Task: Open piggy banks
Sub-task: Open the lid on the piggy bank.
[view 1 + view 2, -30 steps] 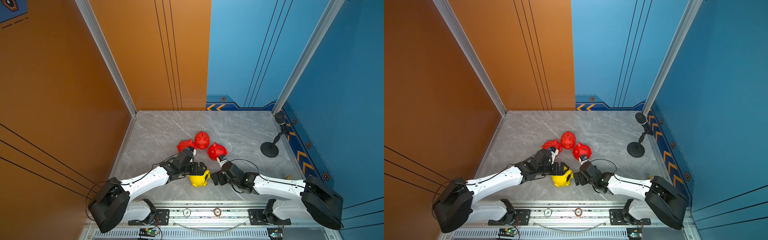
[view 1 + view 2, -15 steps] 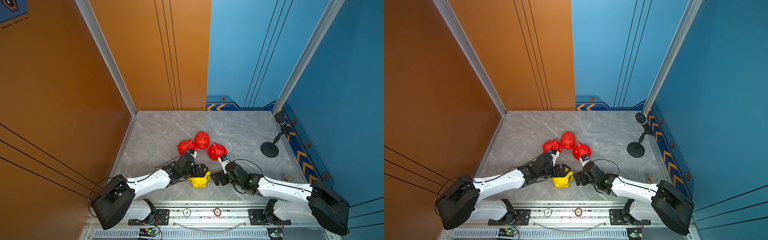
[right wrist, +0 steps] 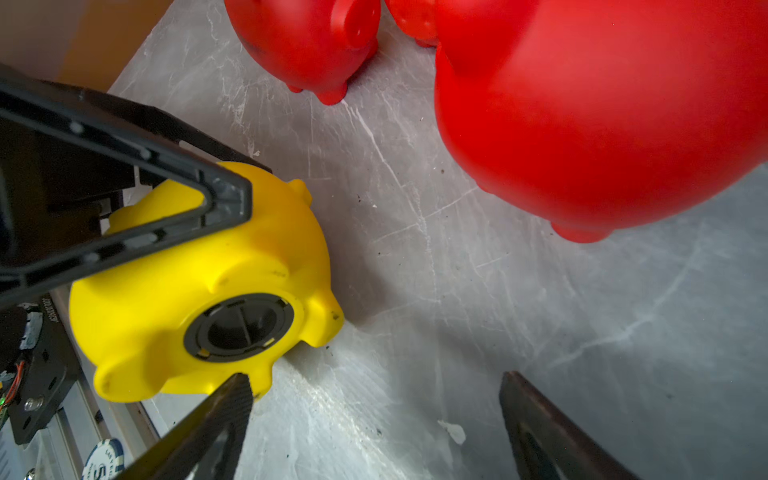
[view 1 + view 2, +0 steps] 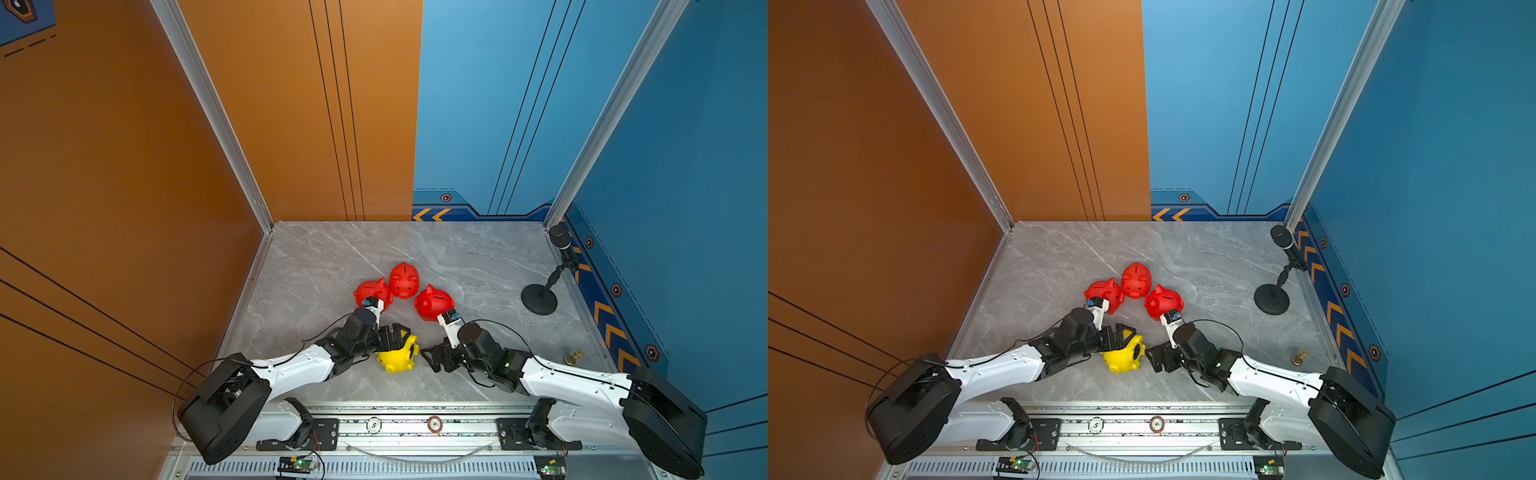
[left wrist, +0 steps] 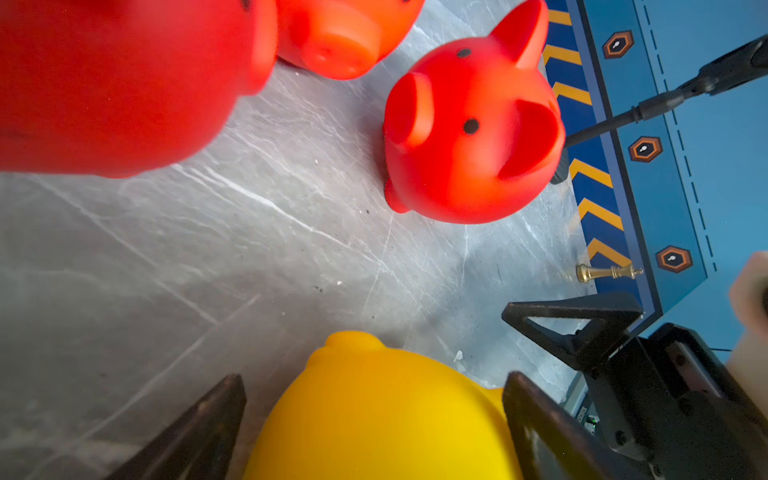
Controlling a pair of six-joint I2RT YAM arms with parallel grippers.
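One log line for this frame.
left gripper: astride yellow piggy bank, grip unclear | right gripper: open | black plug: seated | red piggy banks: upright

Top views — stereo pair, high over front rail [image 4: 395,424], looking down at whole counter [image 4: 332,257]. Wrist views — close, low, facing each other; share yellow piggy bank [image 3: 158,299].

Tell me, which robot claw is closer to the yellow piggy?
Left. The left gripper has a finger on each side of the yellow piggy bank; the right gripper is open beside it, facing its belly.
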